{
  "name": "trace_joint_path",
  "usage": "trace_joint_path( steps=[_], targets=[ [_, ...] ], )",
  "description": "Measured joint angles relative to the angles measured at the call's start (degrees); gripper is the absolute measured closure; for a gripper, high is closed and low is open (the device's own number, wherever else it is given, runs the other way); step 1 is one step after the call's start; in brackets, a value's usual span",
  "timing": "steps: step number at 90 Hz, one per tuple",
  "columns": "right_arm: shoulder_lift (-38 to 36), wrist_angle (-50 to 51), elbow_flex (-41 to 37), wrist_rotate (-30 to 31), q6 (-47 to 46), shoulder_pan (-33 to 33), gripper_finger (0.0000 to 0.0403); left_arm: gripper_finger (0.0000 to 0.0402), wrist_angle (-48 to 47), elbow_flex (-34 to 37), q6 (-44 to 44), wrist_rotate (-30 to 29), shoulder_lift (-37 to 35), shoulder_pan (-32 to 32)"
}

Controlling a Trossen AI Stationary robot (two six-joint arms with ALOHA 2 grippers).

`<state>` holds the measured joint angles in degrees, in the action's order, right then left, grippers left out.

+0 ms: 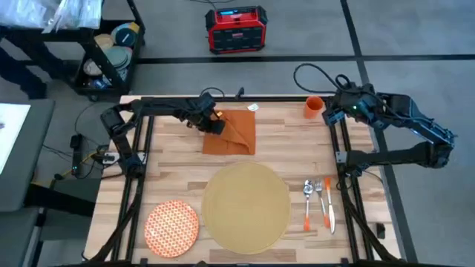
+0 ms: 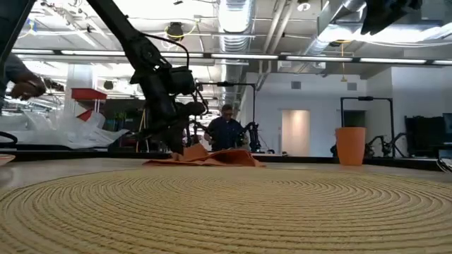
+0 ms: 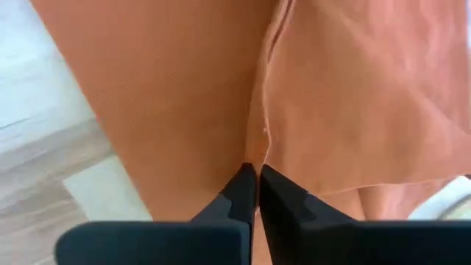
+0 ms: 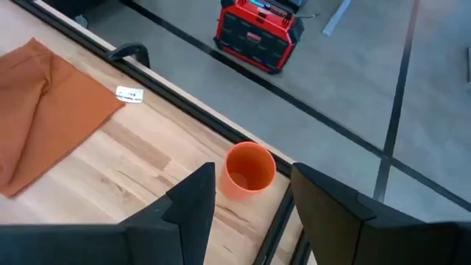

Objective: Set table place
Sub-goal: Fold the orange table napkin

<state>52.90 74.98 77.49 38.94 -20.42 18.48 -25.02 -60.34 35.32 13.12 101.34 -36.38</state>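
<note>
My left end effector (image 1: 216, 124) sits at the far side of the tabletop (image 1: 178, 159), fingers (image 3: 243, 193) pinched almost together on a fold of the napkin (image 1: 231, 133). In the low view I see the cloth bunched up under it, lifted slightly at that corner while the remainder lies on the wood. My right end effector (image 4: 250, 202) hangs above the far right corner with its fingers spread wide and holding nothing; the cup (image 1: 314, 107) stands upright just below and beyond them, near the edge. The placemat (image 1: 246, 204) lies at the near middle, bare. The plate (image 1: 171, 225) rests to its left, just beside it and off the mat. The cutlery (image 1: 318, 202) lies in a row to the mat's right, spoon and fork handles toward the near edge, the knife's toward the far side. I see a small white tag (image 4: 129, 93) near the napkin's far corner. A red case (image 1: 236, 30) sits on the floor beyond.
</note>
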Motion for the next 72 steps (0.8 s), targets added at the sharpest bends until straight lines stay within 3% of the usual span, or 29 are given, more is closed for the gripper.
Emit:
trace_joint_path(
  steps=[21, 72],
  targets=[
    [0.0, 0.0, 0.0, 0.0, 0.1, 0.0, 0.0234, 0.0402, 2.8, -3.8, 3.6, 1.9, 0.0, 0.1],
    [0.0, 0.0, 0.0, 0.0, -0.1, 0.0, 0.0234, 0.0402, 19.4, -4.1, 15.2, 0.9, 2.5, 2.0]
  ],
)
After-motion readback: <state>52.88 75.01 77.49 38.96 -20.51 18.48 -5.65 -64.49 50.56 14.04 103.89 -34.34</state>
